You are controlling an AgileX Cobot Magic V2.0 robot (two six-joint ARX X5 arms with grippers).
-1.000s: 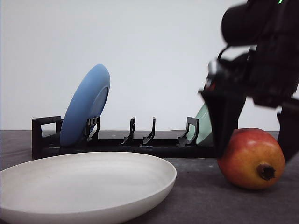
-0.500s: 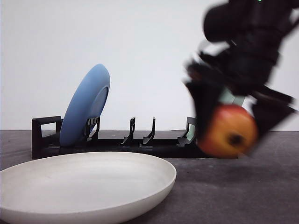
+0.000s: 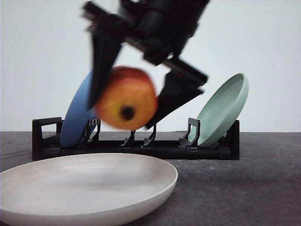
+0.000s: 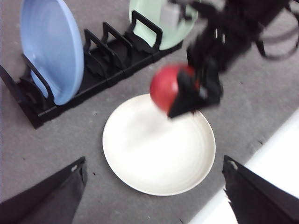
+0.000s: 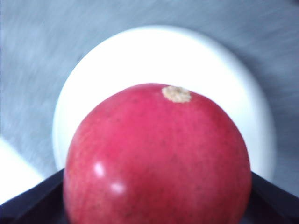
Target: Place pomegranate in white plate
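clearly the carry is well along: the right gripper (image 3: 129, 101) has its dark fingers clamped on the round red-orange pomegranate (image 3: 126, 104), held in the air above the shallow matte white plate (image 3: 84, 188), in front of the black rack. lowering and letting go remain. the left gripper (image 4: 154, 196) waits near the plate, fingers apart, holding nothing.

White plate (image 3: 141, 176) bare and open from above, black dish rack (image 3: 136, 146) standing just behind it
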